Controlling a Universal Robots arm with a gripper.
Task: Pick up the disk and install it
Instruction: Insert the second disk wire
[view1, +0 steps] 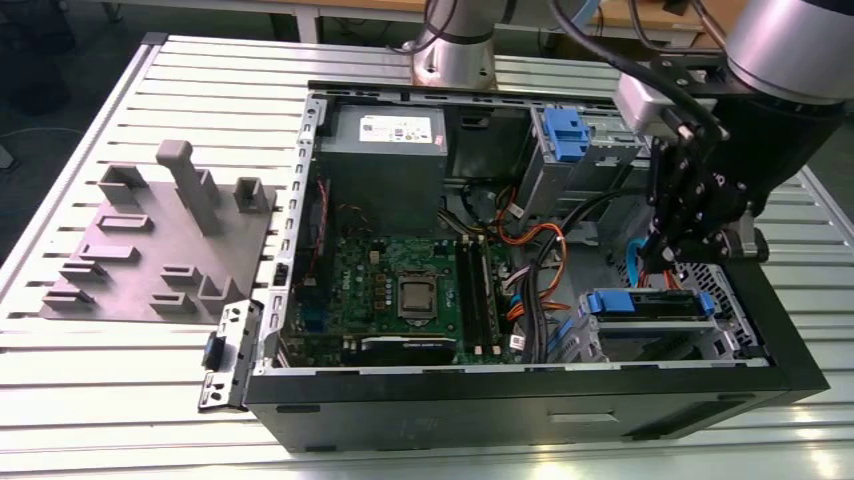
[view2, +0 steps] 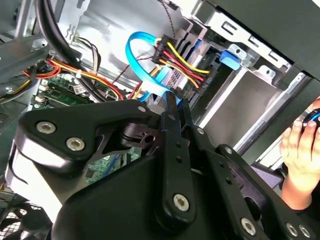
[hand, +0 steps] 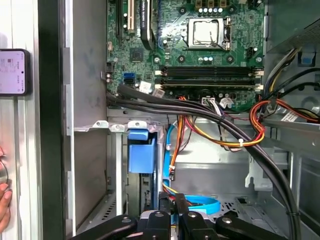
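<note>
The disk (view1: 650, 304) lies in the drive bay at the case's front corner, on the exterior view's right, its blue carrier frame facing up. Its blue end shows in the first wrist view (hand: 141, 152) and in the second wrist view (view2: 231, 56). My gripper (view1: 671, 260) hangs just above the bay and apart from the disk. Its two black fingers (view2: 171, 107) stand close together, gripper (hand: 172, 198) nearly shut, most likely with a cable between them. A light blue data cable (view2: 137, 55) curves behind the fingertips.
The open computer case (view1: 534, 400) holds a motherboard (view1: 400, 290), a grey power supply (view1: 384, 140) and a second blue-tabbed carrier (view1: 567, 135). Cable bundles (hand: 220, 125) cross beside the bay. A grey fixture plate (view1: 160, 240) lies outside the case. A person's hand (view2: 300, 150) rests beyond the case wall.
</note>
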